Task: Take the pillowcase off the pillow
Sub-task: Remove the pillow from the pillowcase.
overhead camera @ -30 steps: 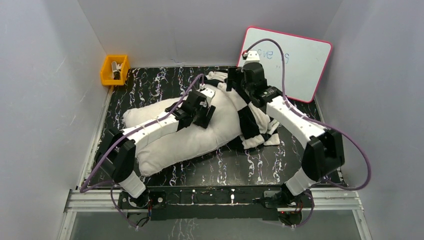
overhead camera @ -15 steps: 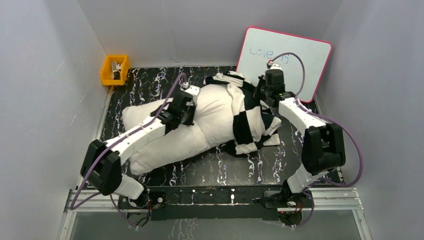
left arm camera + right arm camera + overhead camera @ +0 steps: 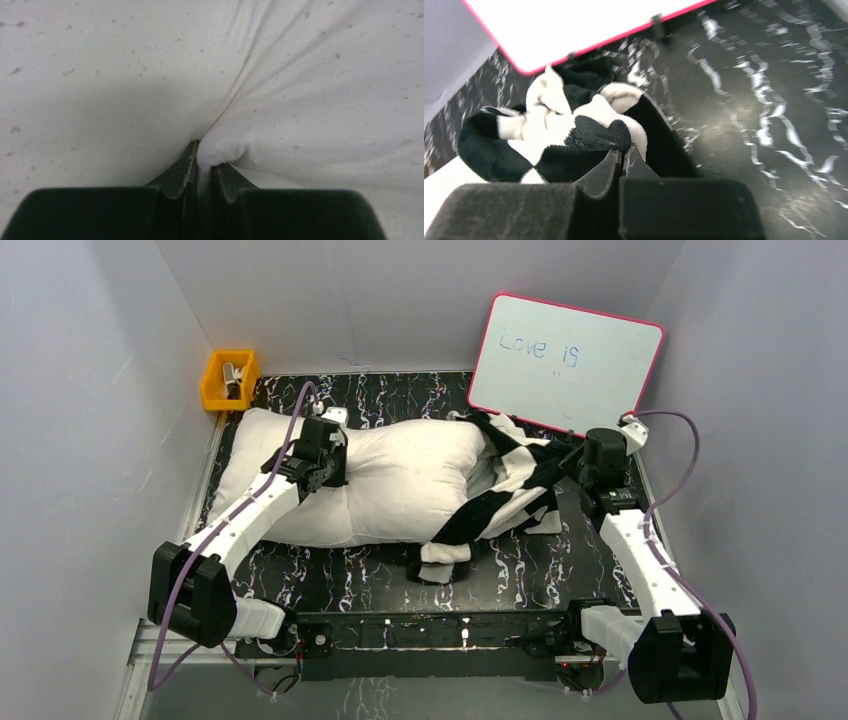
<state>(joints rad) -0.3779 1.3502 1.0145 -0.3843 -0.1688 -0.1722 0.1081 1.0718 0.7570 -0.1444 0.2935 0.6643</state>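
Anchoring the pillow [image 3: 400, 485] near its middle with the left gripper [image 3: 205, 157], closed on a fold of its white fabric. Gripping the pillowcase [image 3: 500, 495], bunched at the pillow's right end, in the clamped right gripper [image 3: 623, 152] for drawing off rightward.

whiteboard [image 3: 600, 380]: pink frame, propped up at the far right corner of the table [image 3: 380, 570]
writing [image 3: 540, 348]: "Love is", handwritten in blue marker, kinda faint
where on the board: upper left area, one line, slanting a bit
right wrist view: the same board shows washed-out white, can't read any of it there
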